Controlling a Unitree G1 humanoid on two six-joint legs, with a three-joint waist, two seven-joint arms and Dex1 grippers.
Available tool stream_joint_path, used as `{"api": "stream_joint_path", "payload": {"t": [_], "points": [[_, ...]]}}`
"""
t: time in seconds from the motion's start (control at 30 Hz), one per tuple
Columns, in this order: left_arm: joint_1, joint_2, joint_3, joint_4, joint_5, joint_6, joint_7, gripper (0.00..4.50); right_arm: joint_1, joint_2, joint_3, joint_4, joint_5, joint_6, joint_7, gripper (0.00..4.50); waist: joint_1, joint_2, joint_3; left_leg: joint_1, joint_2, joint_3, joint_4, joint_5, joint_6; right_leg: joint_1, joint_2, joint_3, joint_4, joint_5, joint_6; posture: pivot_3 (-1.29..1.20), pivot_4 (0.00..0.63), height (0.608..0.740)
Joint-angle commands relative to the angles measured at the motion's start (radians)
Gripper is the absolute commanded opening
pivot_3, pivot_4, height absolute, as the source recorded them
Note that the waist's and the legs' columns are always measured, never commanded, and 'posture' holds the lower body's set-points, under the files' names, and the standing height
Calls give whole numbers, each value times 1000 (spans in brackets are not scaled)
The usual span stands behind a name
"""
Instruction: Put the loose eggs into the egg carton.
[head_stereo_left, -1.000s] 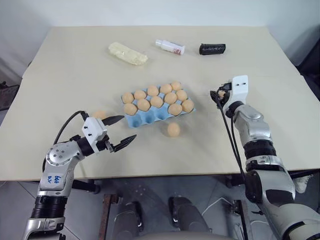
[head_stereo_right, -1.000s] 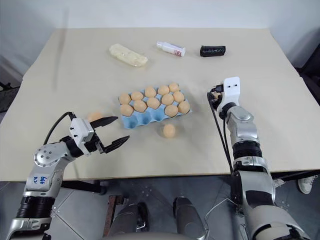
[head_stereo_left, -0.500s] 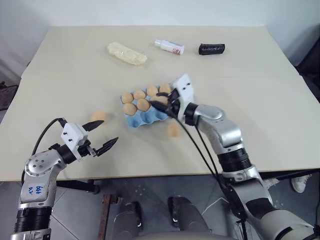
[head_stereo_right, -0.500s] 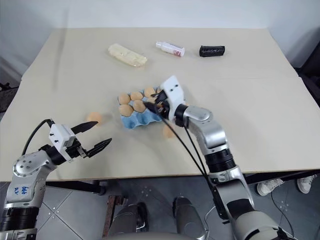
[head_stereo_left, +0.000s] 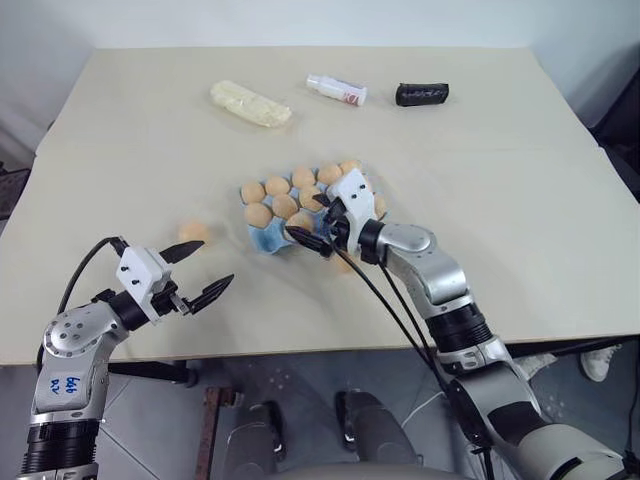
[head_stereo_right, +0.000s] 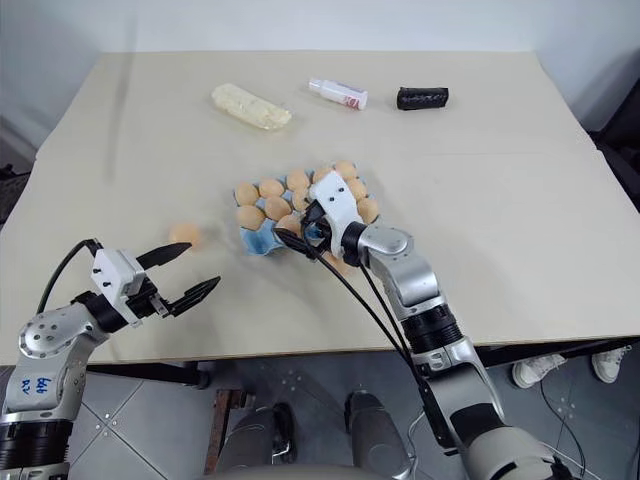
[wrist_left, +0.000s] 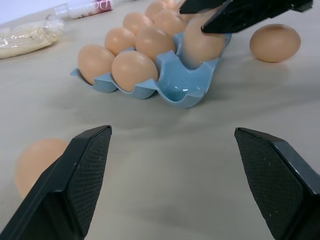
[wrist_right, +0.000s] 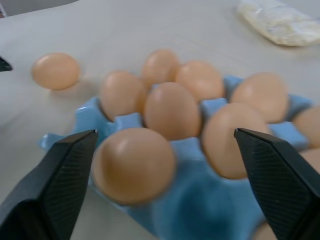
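Observation:
The light blue egg carton (head_stereo_left: 268, 238) lies mid-table with several tan eggs in its cups. My right gripper (head_stereo_left: 312, 226) is level at the carton's near corner, open, its fingers (wrist_right: 55, 185) spread on either side of an egg (wrist_right: 132, 165) that rests in a front cup. One loose egg (head_stereo_left: 193, 232) lies on the table to the left of the carton. A second loose egg (wrist_left: 275, 42) lies just in front of the carton, partly hidden under my right forearm. My left gripper (head_stereo_left: 212, 265) hovers open and empty near the front-left edge, just short of the left loose egg.
At the back of the table lie a pale yellow lumpy packet (head_stereo_left: 250, 103), a small white bottle (head_stereo_left: 337, 91) and a black object (head_stereo_left: 421, 94). The table's front edge (head_stereo_left: 300, 345) runs close behind my left gripper.
My right arm swung from the table's right side to the carton carrying an egg, then opened; the egg now sits in a front cup. My left gripper drew back leftward.

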Motion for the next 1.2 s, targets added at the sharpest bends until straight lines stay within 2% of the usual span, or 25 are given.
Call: {"api": "stream_joint_path", "payload": {"t": [0.03,0.37,0.57,0.77,0.9,1.13,1.2], "points": [[-29,-1,-1,-22,-16,0,1,4186,9,-9,-24,-68,18,-12,11,4469,0,0,0,0,0,0,0,0,0,0,0,0,0,0,0,0,150,740],[-61,-4,-21,-4,-13,-1,-8,4186,23,-20,3,-192,84,97,78,4469,0,0,0,0,0,0,0,0,0,0,1,0,1,0,0,0,150,740],[-63,-2,-23,-3,-15,-1,-12,4186,-49,8,46,-54,13,141,39,4469,-1,0,0,1,0,0,1,1,0,-1,1,1,2,0,0,0,150,740],[-52,-3,-19,-21,-16,4,-5,4186,-100,49,58,58,-23,109,29,4469,-1,0,0,0,0,1,1,2,-1,-1,1,1,2,0,0,0,150,740],[-40,-4,-12,-33,-18,7,0,4186,-105,71,64,69,-31,88,43,3573,-2,0,0,0,0,1,1,2,-1,-1,1,1,3,0,0,0,150,740],[-35,-1,-4,-35,-21,6,6,4186,-88,61,79,25,-23,31,102,1152,-2,0,0,0,0,1,1,2,-1,-1,1,1,3,0,0,0,150,740],[-35,-1,-4,-35,-21,5,8,4186,-83,55,71,8,-15,21,116,1152,-1,0,0,0,0,0,1,2,-1,-1,1,1,3,0,0,0,150,740]]}}
